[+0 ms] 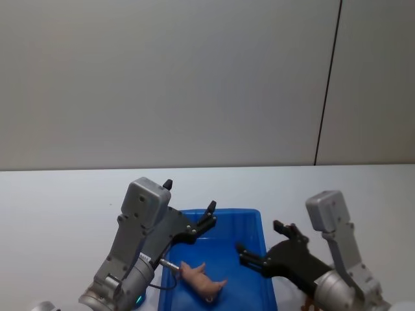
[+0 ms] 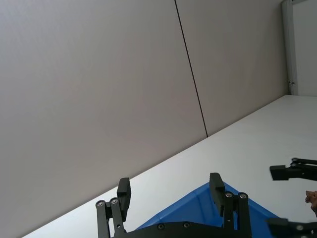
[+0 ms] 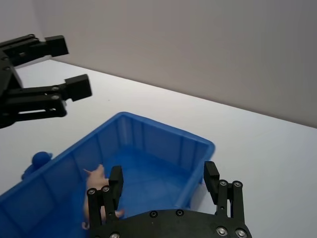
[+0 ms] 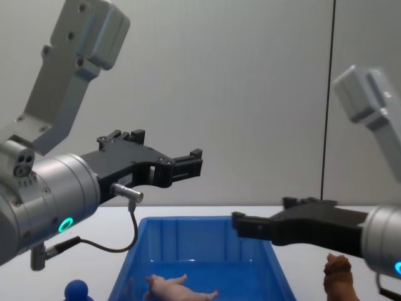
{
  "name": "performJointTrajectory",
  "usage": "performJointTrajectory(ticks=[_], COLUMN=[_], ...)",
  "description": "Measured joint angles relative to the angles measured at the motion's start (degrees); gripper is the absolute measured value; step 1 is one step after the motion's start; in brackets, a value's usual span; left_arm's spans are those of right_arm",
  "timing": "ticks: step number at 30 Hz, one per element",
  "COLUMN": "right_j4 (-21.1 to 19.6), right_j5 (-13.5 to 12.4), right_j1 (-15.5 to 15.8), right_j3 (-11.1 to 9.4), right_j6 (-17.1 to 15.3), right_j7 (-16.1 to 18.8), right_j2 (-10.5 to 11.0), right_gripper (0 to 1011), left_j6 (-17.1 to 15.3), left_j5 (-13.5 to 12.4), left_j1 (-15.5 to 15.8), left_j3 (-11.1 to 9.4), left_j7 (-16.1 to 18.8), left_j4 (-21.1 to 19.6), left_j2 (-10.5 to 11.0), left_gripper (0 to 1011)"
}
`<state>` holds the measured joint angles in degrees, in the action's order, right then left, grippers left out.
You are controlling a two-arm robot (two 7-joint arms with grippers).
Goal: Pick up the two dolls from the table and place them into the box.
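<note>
Head view: the pig [image 1: 204, 282] lies on the floor of the blue box [image 1: 249, 285], which stands on the white table [image 1: 65, 201]; the left gripper [image 1: 189, 197] hangs above the box's far left corner, jaws spread and empty; the right gripper [image 1: 259, 238] hovers over the box's right rim, jaws likewise spread, holding nothing. Left wrist view: its black fingers [image 2: 124, 193] stand wide apart above a blue corner. Right wrist view: the pig lies below the parted fingers; a small blue ball-topped thing [image 3: 39, 159] sits just outside the box's left wall. Chest view: the lion [image 4: 338, 276] stands on the table just right of the box.
</note>
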<state>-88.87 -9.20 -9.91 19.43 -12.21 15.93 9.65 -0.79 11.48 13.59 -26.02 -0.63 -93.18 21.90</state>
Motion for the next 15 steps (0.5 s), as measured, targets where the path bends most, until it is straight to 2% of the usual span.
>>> performJointTrajectory(ticks=[15], right_j4=[-8.6], right_j5=[-0.2], right_j1=[7.9], right_j3=[-0.6], right_j6=[-3.5], right_j7=[-13.4], right_j2=[3.2], right_gripper=[1001], left_j6=[0.0], left_j5=[0.0], left_j1=[0.0], left_j3=[0.0], left_j7=[0.0], left_j4=[0.0], left_j2=[0.0], left_gripper=[1001])
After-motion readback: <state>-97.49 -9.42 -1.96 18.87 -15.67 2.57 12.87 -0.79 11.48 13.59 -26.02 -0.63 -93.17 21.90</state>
